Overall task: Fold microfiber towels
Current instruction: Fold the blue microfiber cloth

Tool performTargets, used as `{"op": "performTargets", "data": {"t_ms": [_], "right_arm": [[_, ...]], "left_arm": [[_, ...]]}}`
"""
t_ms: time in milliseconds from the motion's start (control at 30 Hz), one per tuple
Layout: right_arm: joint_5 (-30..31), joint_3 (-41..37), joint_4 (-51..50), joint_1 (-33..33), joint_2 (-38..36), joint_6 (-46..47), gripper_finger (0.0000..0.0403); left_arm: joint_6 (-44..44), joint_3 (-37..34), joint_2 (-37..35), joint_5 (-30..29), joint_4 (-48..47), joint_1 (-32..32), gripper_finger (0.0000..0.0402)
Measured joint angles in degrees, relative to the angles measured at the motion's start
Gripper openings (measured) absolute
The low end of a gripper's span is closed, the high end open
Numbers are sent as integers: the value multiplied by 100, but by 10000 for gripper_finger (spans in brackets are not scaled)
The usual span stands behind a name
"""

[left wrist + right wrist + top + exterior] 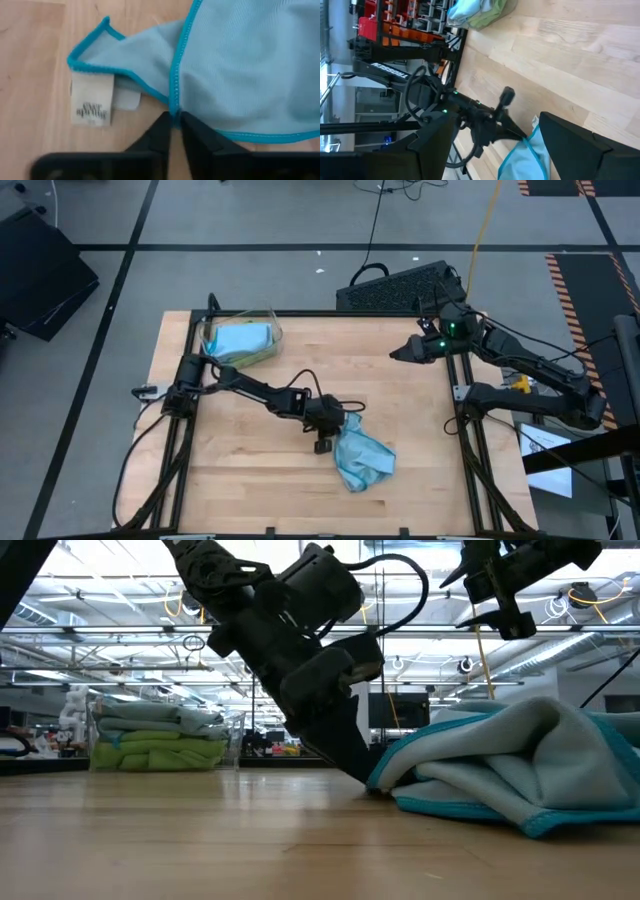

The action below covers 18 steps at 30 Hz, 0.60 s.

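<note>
Light blue towel (240, 65), white tag (91, 98) print seemingly unreadable, hem pinched by left claw (173, 131); right claw (400, 352) wide

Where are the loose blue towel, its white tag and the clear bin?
blue towel (362, 460): high view, middle of the crumpled cloth.
white tag (92, 104): left wrist view, tag's printed face.
clear bin (275, 332): high view, right rim.

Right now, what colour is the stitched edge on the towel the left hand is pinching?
Bright turquoise, darker than the light blue towel itself; the left wrist view shows it best, at the left hand.
</note>
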Motion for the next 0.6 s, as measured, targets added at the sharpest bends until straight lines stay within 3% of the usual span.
{"op": "performTargets", "data": {"t_ms": [67,333,600], "right_arm": [[99,0,-80,13,0,2,286],[223,0,-80,92,0,2,286],[1040,0,456,1142,106,-178,286]], "left_arm": [[-60,-8,-97,-2,-140,7,14],[-107,-9,-1040,-642,-541,89,4],[290,0,-2293,-1204,-1005,288,3]]}}
